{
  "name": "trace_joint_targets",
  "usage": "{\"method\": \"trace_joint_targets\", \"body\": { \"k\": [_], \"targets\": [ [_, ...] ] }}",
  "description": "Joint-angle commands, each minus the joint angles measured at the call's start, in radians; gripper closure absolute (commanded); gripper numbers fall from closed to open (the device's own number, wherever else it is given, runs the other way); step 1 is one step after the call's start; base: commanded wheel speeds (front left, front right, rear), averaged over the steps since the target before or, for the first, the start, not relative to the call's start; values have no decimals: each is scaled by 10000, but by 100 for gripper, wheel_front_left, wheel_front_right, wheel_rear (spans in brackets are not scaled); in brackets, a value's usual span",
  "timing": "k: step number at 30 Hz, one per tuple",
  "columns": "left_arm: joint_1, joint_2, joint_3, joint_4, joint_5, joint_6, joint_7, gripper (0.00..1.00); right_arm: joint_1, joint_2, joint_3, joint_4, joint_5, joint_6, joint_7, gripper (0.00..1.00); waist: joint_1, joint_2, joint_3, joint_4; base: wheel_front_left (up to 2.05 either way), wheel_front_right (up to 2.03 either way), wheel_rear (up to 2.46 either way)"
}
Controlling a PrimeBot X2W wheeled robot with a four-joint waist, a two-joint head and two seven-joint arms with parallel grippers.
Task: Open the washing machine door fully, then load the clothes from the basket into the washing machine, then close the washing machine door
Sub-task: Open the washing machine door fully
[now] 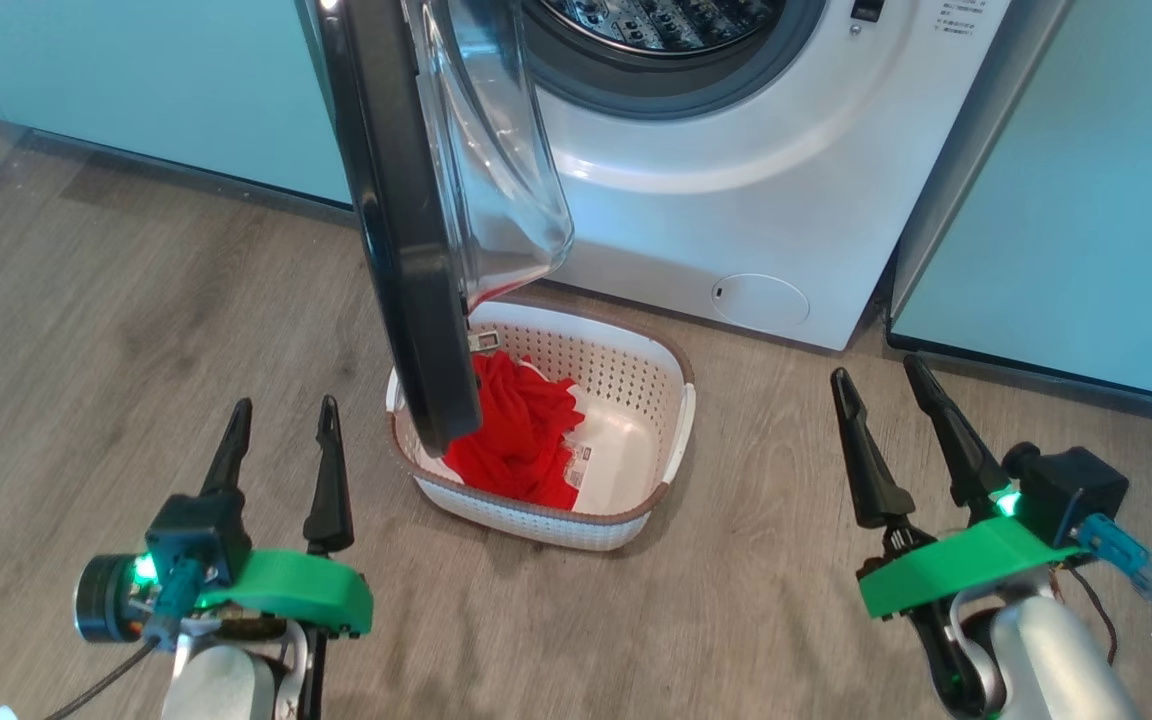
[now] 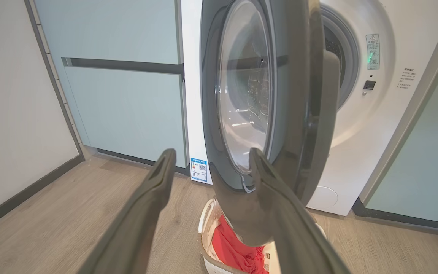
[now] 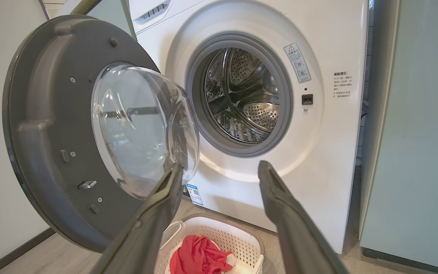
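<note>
The washing machine (image 1: 766,200) stands with its round drum mouth (image 3: 242,95) uncovered. Its door (image 1: 406,230), black-rimmed with a bulging glass bowl (image 3: 143,125), is swung out over the basket. The white perforated basket (image 1: 636,380) sits on the floor before the machine and holds the red clothes (image 1: 521,430) with a bit of white cloth. My left gripper (image 1: 281,420) is open, low and left of the basket. My right gripper (image 1: 876,385) is open at the basket's right, with nothing between its fingers. In the left wrist view the door (image 2: 264,95) stands edge-on just beyond my fingers (image 2: 158,179).
Pale green cabinets flank the machine on the left (image 1: 136,80) and the right (image 1: 1086,200). The floor (image 1: 86,350) is wood-look planks. A white wall with a dark baseboard (image 2: 13,198) runs along the far left. A small round filter cover (image 1: 761,300) sits low on the machine's front.
</note>
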Motion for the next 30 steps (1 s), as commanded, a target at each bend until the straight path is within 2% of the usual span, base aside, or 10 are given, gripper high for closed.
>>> {"method": "trace_joint_targets", "body": {
  "k": [1, 18, 19, 20, 30],
  "targets": [
    [-273, 77, 317, -304, -24, -48, -95, 0, -248, 85, 228, -279, -83, 0, -93, 0, 0, -1, -2, -2, 0, 0, 0],
    [-319, 77, 360, -339, -97, -68, -95, 0, -319, 78, 300, -202, -180, 0, -93, 0, 0, -1, 9, -42, 0, 0, 0],
    [-307, 77, 353, -303, -244, -119, -95, 30, -320, 78, 300, -200, -180, 0, -93, 0, 0, -1, 12, -45, 0, 0, 0],
    [-308, 77, 369, -271, -332, -151, -95, 100, -322, 78, 301, -197, -184, 0, -93, 0, 0, -1, 17, -48, 0, 0, 0],
    [-419, 77, 618, -828, -131, 24, -95, 100, -445, 2, 464, -165, -248, 0, -93, 0, 0, -1, 91, -184, 0, 0, 0]
  ]
}}
